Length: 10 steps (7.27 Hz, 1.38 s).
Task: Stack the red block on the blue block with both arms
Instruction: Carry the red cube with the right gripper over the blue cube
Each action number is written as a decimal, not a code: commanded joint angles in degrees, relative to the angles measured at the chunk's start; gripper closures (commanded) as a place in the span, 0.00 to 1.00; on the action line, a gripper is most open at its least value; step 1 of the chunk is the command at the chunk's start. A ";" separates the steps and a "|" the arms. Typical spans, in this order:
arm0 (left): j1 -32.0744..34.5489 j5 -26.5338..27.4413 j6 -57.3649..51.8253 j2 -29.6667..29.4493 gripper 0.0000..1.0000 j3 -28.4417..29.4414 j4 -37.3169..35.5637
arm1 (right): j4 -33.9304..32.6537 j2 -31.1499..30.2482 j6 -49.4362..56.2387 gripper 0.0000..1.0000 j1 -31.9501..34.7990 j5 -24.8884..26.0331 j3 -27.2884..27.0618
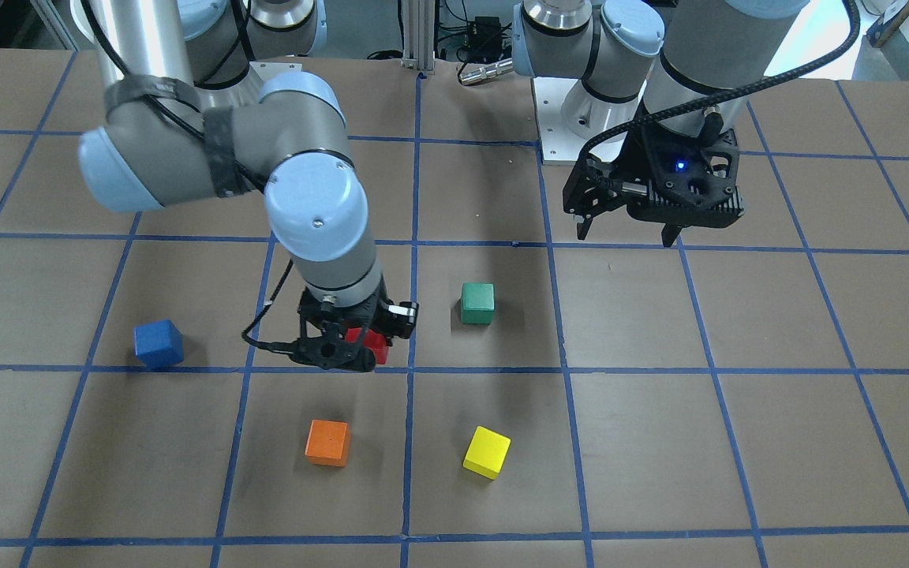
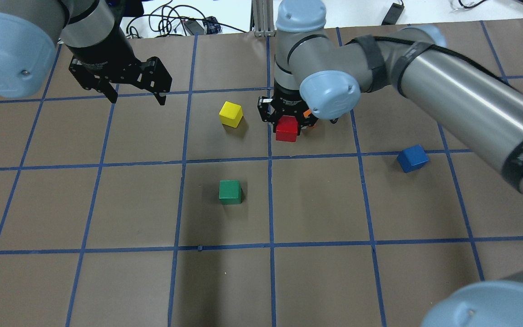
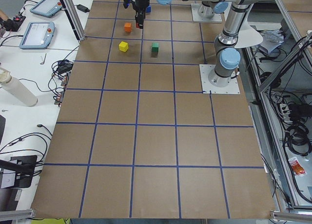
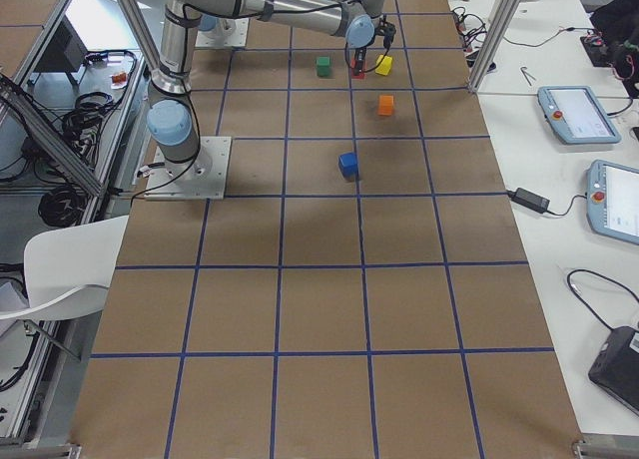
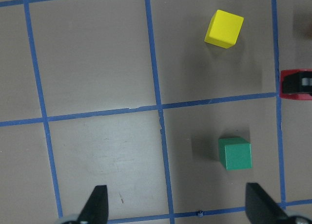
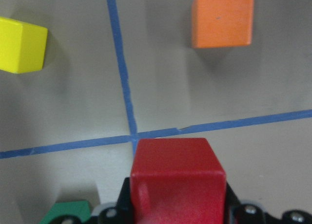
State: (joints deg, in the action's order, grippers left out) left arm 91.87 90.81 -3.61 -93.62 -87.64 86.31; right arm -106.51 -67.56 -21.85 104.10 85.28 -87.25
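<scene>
The red block [image 2: 287,128] sits between the fingers of my right gripper [image 2: 287,121], which is shut on it, low over the table just right of the centre line. In the right wrist view the red block [image 6: 178,170] fills the lower middle, over a tape crossing. It is lifted clear of the table. The blue block [image 2: 412,158] lies alone on the table to the right of it, apart; it also shows in the front-facing view [image 1: 158,344]. My left gripper [image 2: 136,96] hangs open and empty above the far left of the table.
A yellow block [image 2: 231,113] lies just left of the red one, and a green block [image 2: 229,191] lies nearer the robot. An orange block [image 1: 327,442] lies just beyond the right gripper. Blue tape lines grid the brown table [image 2: 107,281].
</scene>
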 commanded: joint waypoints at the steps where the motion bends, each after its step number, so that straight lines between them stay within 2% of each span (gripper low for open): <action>1: 0.15 -0.01 0.09 -0.07 0.00 -0.08 0.00 | 5.87 -6.41 12.48 1.00 -7.66 0.32 -2.30; 3: 0.15 -0.01 0.18 -0.07 0.00 0.01 0.00 | 5.27 -10.73 25.39 1.00 -13.72 3.65 -8.87; 4: 0.15 -0.10 0.18 -0.15 0.00 0.01 0.00 | 4.65 -11.88 30.58 1.00 -17.58 3.40 -11.69; 6: 0.15 -0.02 0.18 -0.15 0.00 0.01 0.00 | 2.99 -12.42 40.52 1.00 -22.26 3.49 -14.17; 7: 0.15 -0.10 0.18 -0.07 0.00 0.01 0.00 | 0.80 -12.33 43.18 1.00 -23.50 3.49 -15.48; 10: 0.15 -0.02 0.18 -0.15 0.00 0.01 0.00 | -13.24 -12.07 53.28 1.00 -27.28 3.57 -22.42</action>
State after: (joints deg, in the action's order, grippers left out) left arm 92.02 90.69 -3.43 -93.74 -87.63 86.31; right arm -114.37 -79.79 27.51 78.07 88.75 -107.12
